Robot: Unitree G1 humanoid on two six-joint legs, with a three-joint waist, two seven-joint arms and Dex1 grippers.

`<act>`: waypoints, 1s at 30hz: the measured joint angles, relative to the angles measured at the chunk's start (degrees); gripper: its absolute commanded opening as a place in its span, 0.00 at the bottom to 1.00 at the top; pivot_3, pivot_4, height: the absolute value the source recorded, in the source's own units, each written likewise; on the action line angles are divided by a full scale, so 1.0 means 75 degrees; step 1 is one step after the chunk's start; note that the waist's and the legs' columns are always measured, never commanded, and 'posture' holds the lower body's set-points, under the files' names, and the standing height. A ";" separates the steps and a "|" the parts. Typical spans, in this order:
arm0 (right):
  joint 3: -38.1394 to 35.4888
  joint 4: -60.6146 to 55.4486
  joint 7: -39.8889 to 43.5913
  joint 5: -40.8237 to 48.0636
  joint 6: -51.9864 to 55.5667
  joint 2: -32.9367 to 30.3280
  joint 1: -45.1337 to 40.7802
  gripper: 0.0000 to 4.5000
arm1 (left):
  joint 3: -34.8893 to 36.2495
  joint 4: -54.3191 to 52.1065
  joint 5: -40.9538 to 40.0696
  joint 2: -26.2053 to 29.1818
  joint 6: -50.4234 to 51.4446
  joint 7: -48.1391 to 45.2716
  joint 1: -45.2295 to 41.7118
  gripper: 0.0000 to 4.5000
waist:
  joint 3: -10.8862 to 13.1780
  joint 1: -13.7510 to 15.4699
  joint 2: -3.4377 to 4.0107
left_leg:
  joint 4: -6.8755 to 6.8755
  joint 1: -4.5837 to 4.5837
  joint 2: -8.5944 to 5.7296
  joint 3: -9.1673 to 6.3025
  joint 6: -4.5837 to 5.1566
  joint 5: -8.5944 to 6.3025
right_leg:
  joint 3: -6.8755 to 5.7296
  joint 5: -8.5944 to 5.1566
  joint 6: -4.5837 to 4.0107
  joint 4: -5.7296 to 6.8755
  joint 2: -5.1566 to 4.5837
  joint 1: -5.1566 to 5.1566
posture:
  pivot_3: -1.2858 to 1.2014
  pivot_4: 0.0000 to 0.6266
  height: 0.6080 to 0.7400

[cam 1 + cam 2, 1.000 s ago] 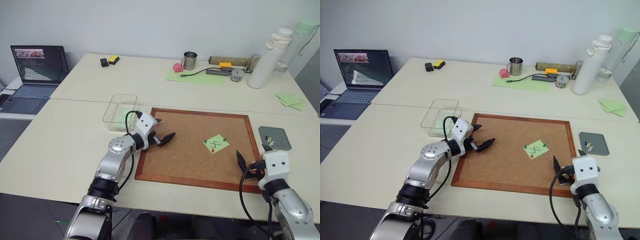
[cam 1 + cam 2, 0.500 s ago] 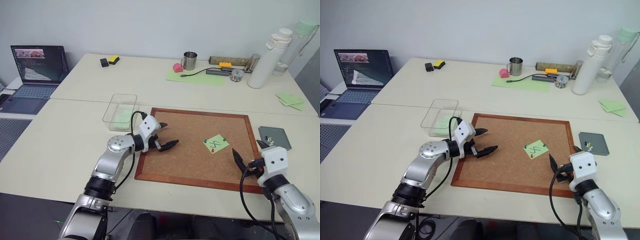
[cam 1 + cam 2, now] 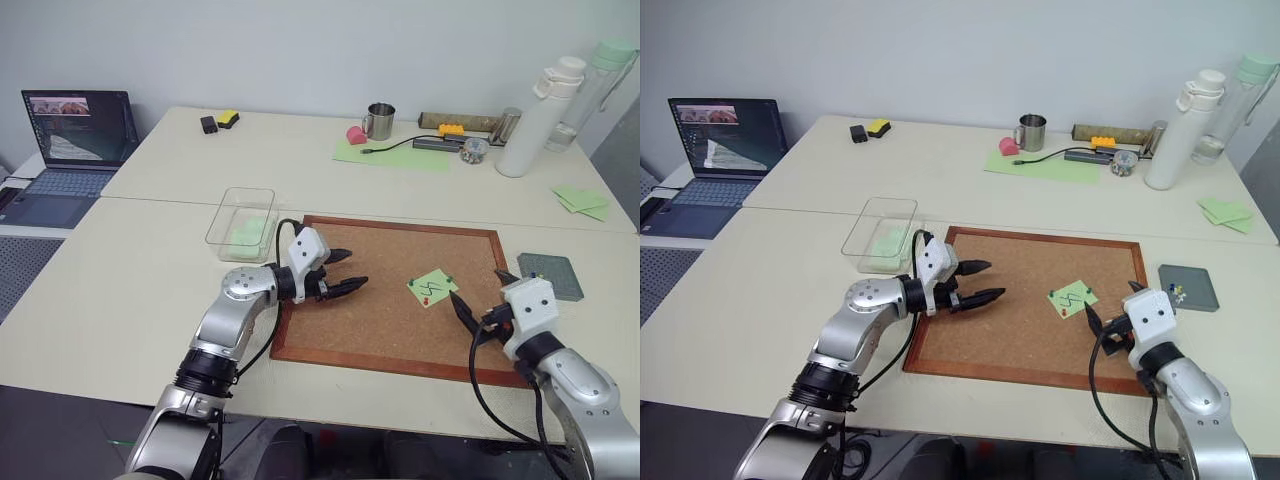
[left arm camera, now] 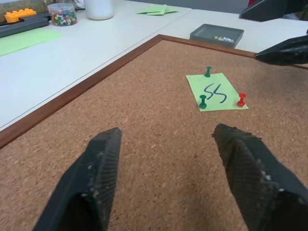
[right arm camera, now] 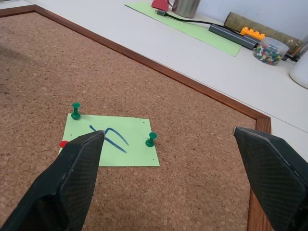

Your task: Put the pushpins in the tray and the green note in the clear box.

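Note (image 3: 432,287) lies pinned near the corkboard's (image 3: 380,330) right edge by 3 pushpins (image 4: 203,101) — right gripper (image 3: 478,296) released beside it, left gripper (image 3: 345,271) parted, empty.

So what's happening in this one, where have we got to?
Nothing is picked up yet. The green note is pinned to the cork board by three pushpins, two green and one red. The right gripper hangs open just beside the note, the closer of the two. The left gripper hovers open over the board's other side. The grey tray beside the board already holds a few pins, and the clear box has a green paper in it.
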 measured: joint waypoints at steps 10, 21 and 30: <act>0.0124 0.0763 0.0101 0.0063 -0.0007 0.0021 -0.0391 1.00 | -0.0097 0.0030 0.0014 -0.0286 0.0002 0.0169 0.0132 0.07 | 0.0000 -0.0002 0.0000 | 0.0000 0.0001 0.0001 0.0001 0.0000 0.0000 | 0.0002 0.0000 0.0000 0.0001 0.0000 0.0000 | 0.52 0.24 1.00; 0.0478 0.1171 -0.0052 -0.0075 -0.0028 0.0269 -0.0742 1.00 | -0.0211 0.0088 0.0075 -0.0383 -0.0021 0.0246 0.0328 0.00 | 0.0000 -0.0007 0.0000 | 0.0000 0.0001 0.0003 0.0000 0.0000 0.0000 | 0.0001 0.0000 0.0000 0.0001 0.0000 -0.0001 | 0.52 0.24 1.00; 0.0514 0.1606 -0.0310 -0.0076 0.0168 0.0546 -0.1130 1.00 | -0.0740 0.0828 0.0781 -0.0319 -0.0689 0.0387 0.0309 0.00 | -0.0016 -0.0008 0.0018 | 0.0000 0.0022 0.0002 0.0000 0.0002 0.0001 | 0.0001 0.0000 -0.0001 0.0004 0.0000 0.0019 | 0.52 0.24 1.00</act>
